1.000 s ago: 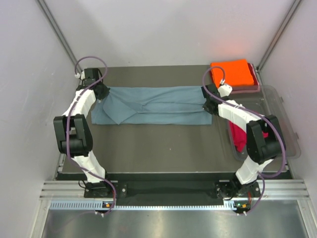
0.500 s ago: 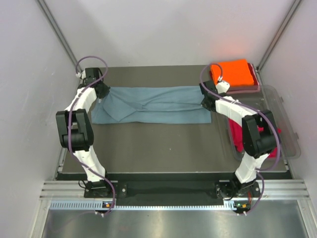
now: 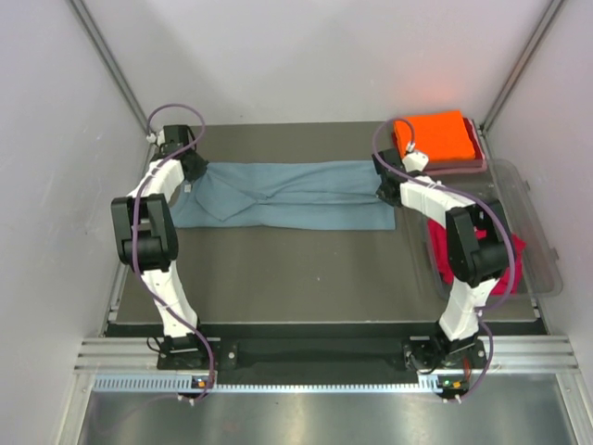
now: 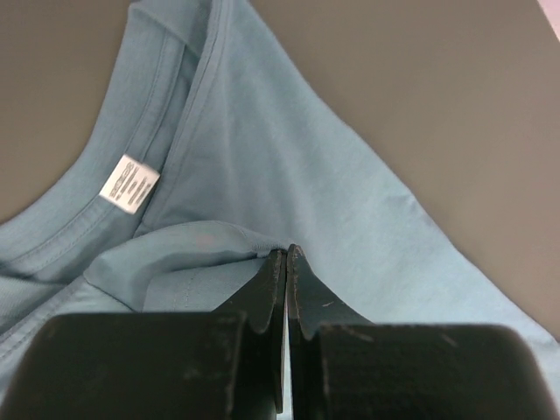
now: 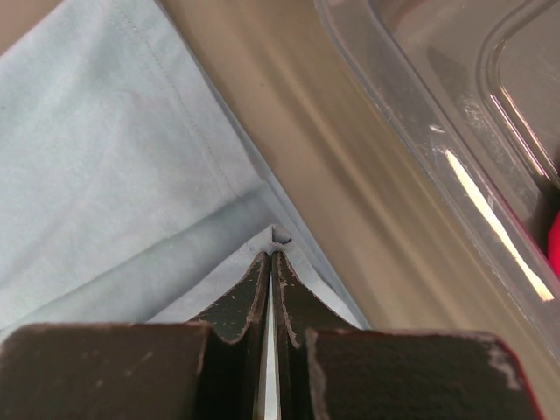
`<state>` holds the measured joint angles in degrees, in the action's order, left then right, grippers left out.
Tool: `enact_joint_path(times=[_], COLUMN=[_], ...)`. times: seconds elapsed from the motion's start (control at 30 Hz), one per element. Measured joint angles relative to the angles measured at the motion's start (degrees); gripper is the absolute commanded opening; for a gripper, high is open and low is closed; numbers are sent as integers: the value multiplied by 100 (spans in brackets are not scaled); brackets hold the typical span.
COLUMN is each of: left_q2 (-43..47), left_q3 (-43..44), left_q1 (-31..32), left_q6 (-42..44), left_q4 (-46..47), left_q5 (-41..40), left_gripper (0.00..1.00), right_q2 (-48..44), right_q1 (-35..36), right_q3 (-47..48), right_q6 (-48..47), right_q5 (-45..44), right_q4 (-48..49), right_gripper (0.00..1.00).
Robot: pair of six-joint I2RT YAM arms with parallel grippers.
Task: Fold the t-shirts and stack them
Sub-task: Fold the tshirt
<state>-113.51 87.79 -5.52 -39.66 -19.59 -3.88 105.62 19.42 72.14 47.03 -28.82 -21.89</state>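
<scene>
Spread as a long folded band across the far part of the dark table (image 3: pixel 306 269): the grey-blue t-shirt (image 3: pixel 287 197). Pinched at the collar end by the left gripper (image 4: pixel 286 254), jaws pressed tight on a raised fold near the white neck label (image 4: pixel 129 183). Nipped likewise at the opposite end by the right gripper (image 5: pixel 269 255), with only a tiny tuck of hem showing. Folded orange t-shirt (image 3: pixel 434 136) at the far right corner, hiding most of a darker layer beneath. Red t-shirt (image 3: pixel 437 262) bunched in the clear plastic tub (image 3: pixel 537 232), half hidden behind the right arm.
</scene>
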Motion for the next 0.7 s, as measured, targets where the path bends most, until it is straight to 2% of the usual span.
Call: enact_joint_path(times=[0.7], left_q2=[-509], left_q3=[339], left_q1=[0], left_q6=[44], left_q4=[160], left_q5=[2], left_gripper=[1], right_q2=[350], right_q1=[-168], right_q3=[195], right_q6=[-103], right_q5=[177], right_q4=[186], right_gripper=[0])
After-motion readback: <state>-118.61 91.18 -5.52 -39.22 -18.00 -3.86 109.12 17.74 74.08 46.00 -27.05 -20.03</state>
